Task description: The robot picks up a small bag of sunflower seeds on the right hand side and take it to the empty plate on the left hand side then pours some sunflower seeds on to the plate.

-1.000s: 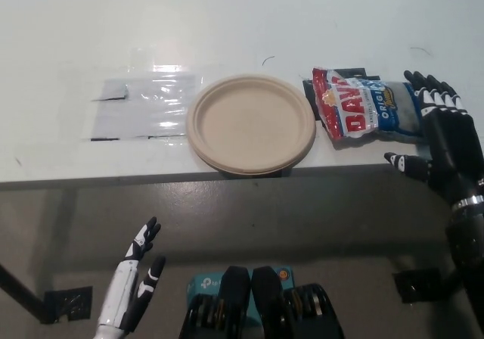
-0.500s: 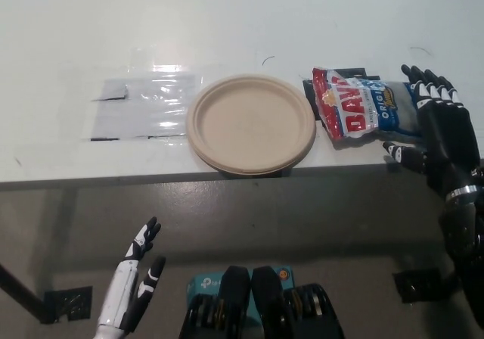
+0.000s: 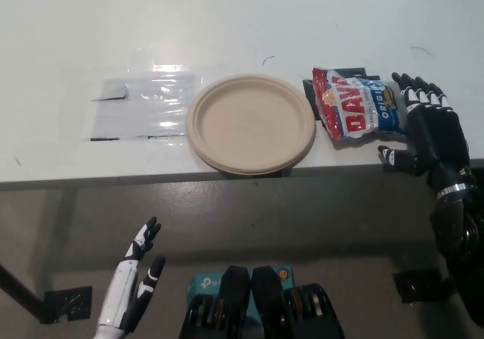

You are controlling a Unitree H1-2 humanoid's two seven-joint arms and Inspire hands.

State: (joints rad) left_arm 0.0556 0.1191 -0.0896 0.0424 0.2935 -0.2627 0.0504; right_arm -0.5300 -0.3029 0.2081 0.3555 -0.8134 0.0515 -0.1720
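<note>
Two robot hands were in sight from where I stood. The black right robot hand (image 3: 425, 131) was held well above the bench, just to the right of the bag of sunflower seeds (image 3: 358, 112), its fingers (image 3: 414, 95) pointing away from me and its thumb stuck out below the bag's near edge; it had not closed on the bag. The bag lay flat on the white bench (image 3: 227, 21), red and blue printing facing up, with a dark patch of tape (image 3: 349, 73) showing under its far edge. Just beside the bag, to its left, sat the empty tan plate (image 3: 251, 123), close to the front edge of the bench and not touching the bag. Further left a clear plastic sheet (image 3: 141, 106) lay flat on the bench, near the plate's rim. The white left robot hand (image 3: 139, 277) hung low, below the bench edge, fingers apart and holding nothing, well away from everything.
</note>
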